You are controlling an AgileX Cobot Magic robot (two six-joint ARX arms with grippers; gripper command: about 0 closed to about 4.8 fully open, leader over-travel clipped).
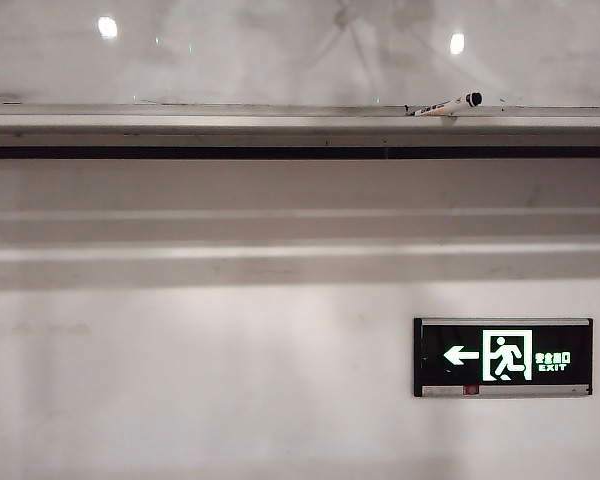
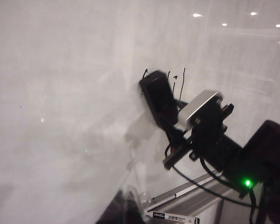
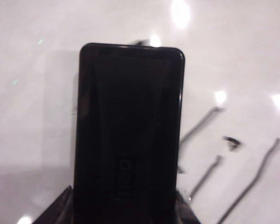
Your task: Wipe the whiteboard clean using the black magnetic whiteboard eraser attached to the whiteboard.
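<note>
The right gripper [image 3: 123, 212] pinches the eraser [image 3: 128, 126] by its sides — small, hard, slippery-looking — flat on the whiteboard [image 2: 60, 93] by marks [image 3: 252, 182]; the left gripper's claw — can't tell.

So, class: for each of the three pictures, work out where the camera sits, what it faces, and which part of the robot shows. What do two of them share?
Exterior view: off the arms, facing the wall below the glossy white whiteboard; slim white marker on the ledge, black exit sign; no robot part shows.
Left wrist view: beside the board, looking across at the right gripper pressing the glossy black rectangular eraser.
Right wrist view: behind the eraser, facing the board; finger bases show.
Both wrist views share eraser and black marker strokes.
</note>
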